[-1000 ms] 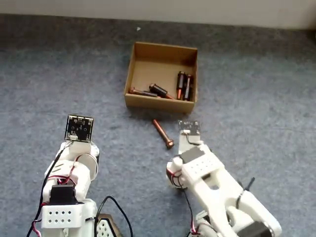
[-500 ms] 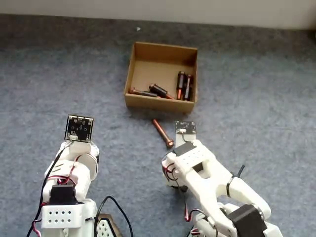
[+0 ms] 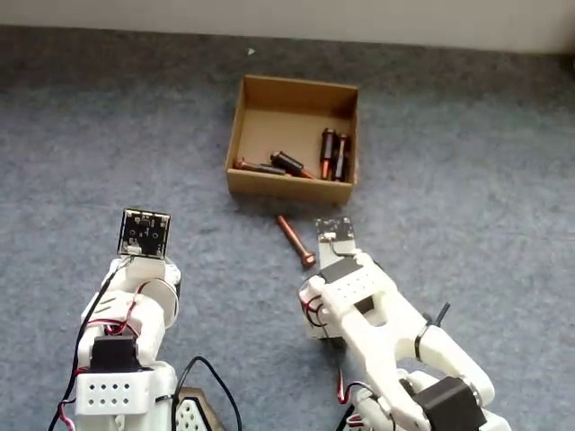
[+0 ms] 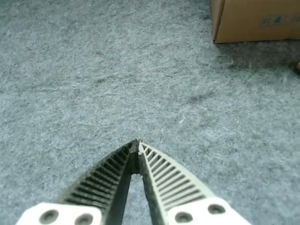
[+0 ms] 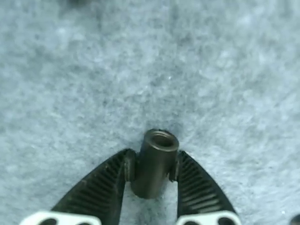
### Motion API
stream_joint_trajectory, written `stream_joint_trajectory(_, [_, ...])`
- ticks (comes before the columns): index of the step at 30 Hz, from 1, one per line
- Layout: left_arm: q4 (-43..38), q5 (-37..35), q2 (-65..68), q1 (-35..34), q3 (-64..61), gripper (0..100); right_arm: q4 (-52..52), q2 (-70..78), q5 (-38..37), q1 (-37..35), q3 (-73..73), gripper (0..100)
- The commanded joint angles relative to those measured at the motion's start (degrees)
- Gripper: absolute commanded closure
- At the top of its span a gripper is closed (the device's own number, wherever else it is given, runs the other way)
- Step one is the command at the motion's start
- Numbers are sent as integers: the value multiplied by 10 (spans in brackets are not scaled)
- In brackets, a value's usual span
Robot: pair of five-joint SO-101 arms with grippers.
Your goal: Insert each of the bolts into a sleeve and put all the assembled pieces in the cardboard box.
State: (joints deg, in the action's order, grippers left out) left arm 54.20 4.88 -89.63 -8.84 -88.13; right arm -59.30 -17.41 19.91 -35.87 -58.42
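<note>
The right fingers are clenched on a dark sleeve, gripping it across its sides so that its open bore points out past the fingertips. The left fingers are pressed together on nothing, low over bare grey surface.

One bolt lies loose on the surface, just in front of the cardboard box and just beside the right arm, on the side facing the left arm. Its long axis runs on a slant, the thinner end toward the box wall and the thicker end (the head, as far as I can tell) toward the arms. Several finished pieces lie inside the box.

The right arm is much the nearer to the bolt, but it is occupied. The free left fingers are well apart from it, so they would likely have to cross over, part, and take the bolt across its shank before it can be lined up with the sleeve's bore.
</note>
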Motion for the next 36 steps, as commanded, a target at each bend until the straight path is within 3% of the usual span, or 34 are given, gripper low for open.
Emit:
stream_joint_trajectory(1, [-12, 4, -4, -7, 2, 989, 35, 8, -18, -8, 12, 994])
stream_joint_trajectory(4, [-12, 4, -4, -7, 2, 989, 30, 8, -18, -9, 14, 994])
stream_joint_trajectory(9, [-12, 4, -4, -7, 2, 989, -64, -4, -18, -12, 54, 994])
stream_joint_trajectory(14, [-12, 4, -4, -7, 2, 989, -152, -104, -18, -10, 95, 994])
stream_joint_trajectory(22, [-11, 4, -4, -7, 2, 989, -159, -313, -91, -9, 93, 994])
stream_joint_trajectory(26, [-11, 4, -4, -7, 2, 989, -157, -378, -91, -10, 93, 994])
stream_joint_trajectory(30, [-11, 4, -4, -7, 2, 989, -78, -427, -91, -11, 58, 994])
stream_joint_trajectory(36, [-11, 4, -4, -7, 2, 989, 197, -507, -91, -8, -105, 994])
